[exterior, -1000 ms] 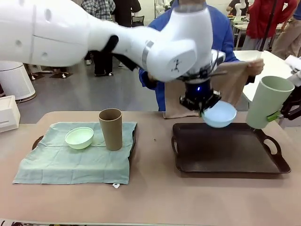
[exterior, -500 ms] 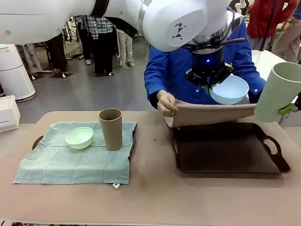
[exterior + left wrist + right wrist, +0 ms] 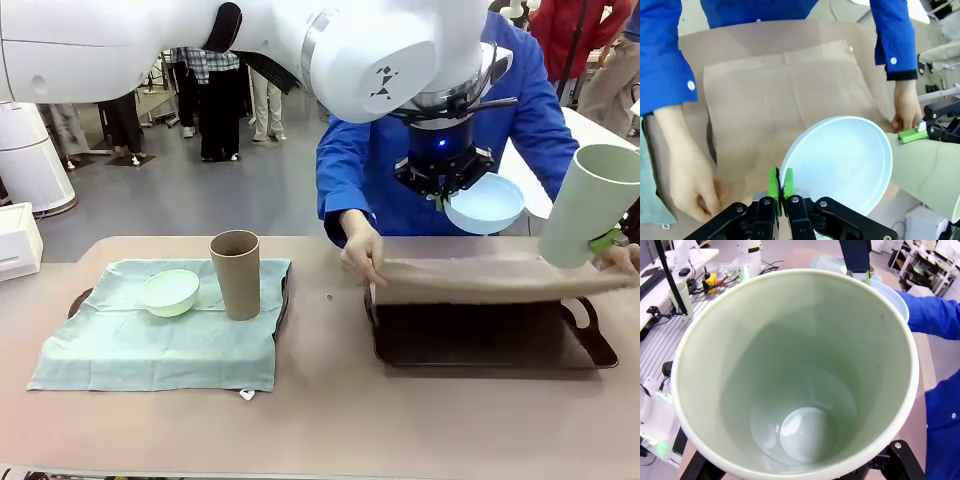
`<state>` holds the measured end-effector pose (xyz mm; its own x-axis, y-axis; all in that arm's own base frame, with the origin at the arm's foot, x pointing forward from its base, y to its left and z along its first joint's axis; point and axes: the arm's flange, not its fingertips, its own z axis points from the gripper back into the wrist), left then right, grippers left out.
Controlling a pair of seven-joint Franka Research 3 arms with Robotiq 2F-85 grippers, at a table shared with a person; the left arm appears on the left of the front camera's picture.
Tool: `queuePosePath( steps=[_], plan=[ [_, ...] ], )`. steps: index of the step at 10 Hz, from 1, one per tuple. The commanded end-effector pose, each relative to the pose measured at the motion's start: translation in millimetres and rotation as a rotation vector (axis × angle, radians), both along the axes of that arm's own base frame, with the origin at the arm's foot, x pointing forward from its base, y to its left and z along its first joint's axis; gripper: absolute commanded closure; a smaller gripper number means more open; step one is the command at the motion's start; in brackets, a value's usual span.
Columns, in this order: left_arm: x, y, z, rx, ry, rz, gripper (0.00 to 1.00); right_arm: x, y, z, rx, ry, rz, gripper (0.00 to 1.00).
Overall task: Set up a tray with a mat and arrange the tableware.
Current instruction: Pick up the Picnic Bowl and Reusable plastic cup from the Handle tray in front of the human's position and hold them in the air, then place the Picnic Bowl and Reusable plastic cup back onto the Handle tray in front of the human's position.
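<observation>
Left of both claws, the mint bowl [image 3: 169, 292] and brown cup [image 3: 236, 274] sit on the finished tray. The left claw [image 3: 440, 196] pinches the blue bowl [image 3: 485, 203] aloft; beneath it the person is still holding the tan mat [image 3: 490, 280] above the dark tray [image 3: 480, 345]. The right claw [image 3: 606, 241] clamps the pale green cup [image 3: 583, 205], awaiting placement.

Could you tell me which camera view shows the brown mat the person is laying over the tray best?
The left wrist view: it looks down on the brown mat spread flat between the person's hands. The front view shows the mat edge-on above the dark tray. In the right wrist view the pale green cup blocks it.
</observation>
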<state>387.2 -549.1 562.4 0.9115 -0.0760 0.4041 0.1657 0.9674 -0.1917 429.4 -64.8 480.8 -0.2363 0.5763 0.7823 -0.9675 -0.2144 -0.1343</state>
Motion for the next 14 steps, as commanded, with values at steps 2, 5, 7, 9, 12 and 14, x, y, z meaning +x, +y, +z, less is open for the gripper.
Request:
queuePosePath(
  steps=[2, 5, 7, 9, 12, 14],
  plan=[
    [0.1, 1.6, 4.6, -0.011, 0.0, -0.009, 1.0, 3.3, -0.1, 4.4, -0.005, -0.013, 0.003, 1.0],
    [0.1, 1.6, 4.6, -0.011, 0.0, -0.009, 1.0, 3.3, -0.1, 4.4, -0.005, -0.013, 0.003, 1.0],
    [0.1, 1.6, 4.6, -0.011, 0.0, -0.009, 1.0, 3.3, -0.1, 4.4, -0.005, -0.013, 0.003, 1.0],
    [0.1, 1.6, 4.6, -0.011, 0.0, -0.009, 1.0, 3.3, -0.1, 4.4, -0.005, -0.013, 0.003, 1.0],
    [0.1, 1.6, 4.6, -0.011, 0.0, -0.009, 1.0, 3.3, -0.1, 4.4, -0.005, -0.013, 0.003, 1.0],
    [0.1, 1.6, 4.6, -0.011, 0.0, -0.009, 1.0, 3.3, -0.1, 4.4, -0.005, -0.013, 0.003, 1.0]
  ],
)
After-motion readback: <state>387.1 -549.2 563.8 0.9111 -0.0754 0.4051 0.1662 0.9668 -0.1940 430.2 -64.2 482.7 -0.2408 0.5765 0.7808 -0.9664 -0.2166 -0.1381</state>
